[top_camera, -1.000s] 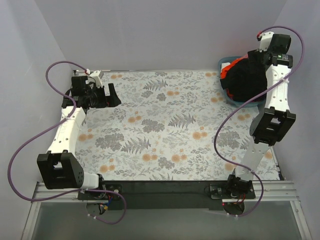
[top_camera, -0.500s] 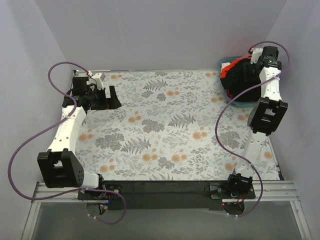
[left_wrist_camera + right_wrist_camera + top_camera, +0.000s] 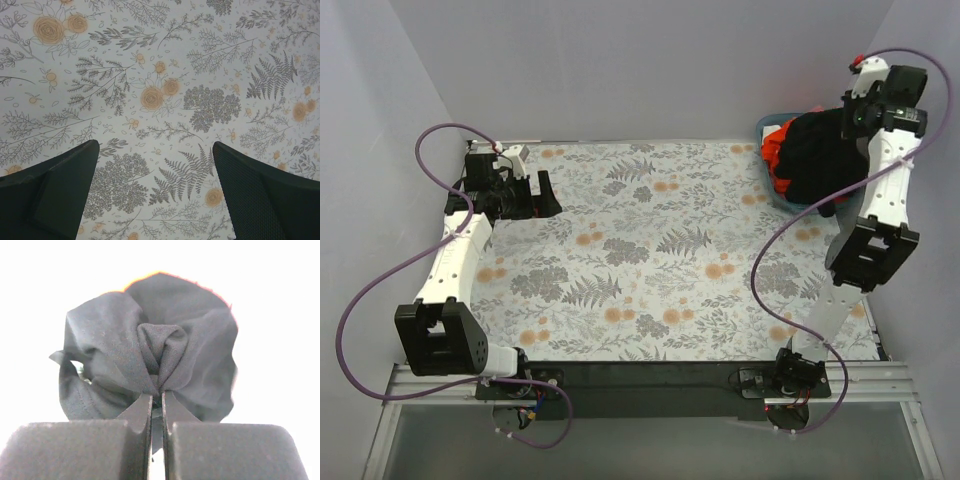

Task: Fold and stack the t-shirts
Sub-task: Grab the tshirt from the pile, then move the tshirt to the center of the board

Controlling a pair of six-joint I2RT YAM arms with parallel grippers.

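A bunched black t-shirt hangs lifted over the teal basket at the back right, with an orange-red shirt under its left side. My right gripper is shut on a fold of the black shirt, and the cloth balloons out beyond the fingertips in the right wrist view. My left gripper hangs well above the table at the far left, jaws wide open with nothing between them; its dark fingers frame only the flowered cloth.
A flower-and-fern patterned cloth covers the table. Grey walls close in at the back and both sides. The basket sits in the back right corner, close to the right arm's upper link.
My right gripper dipped into the basket, closed on the black shirt and has risen with it, pulling the cloth upward. The left arm has stayed still.
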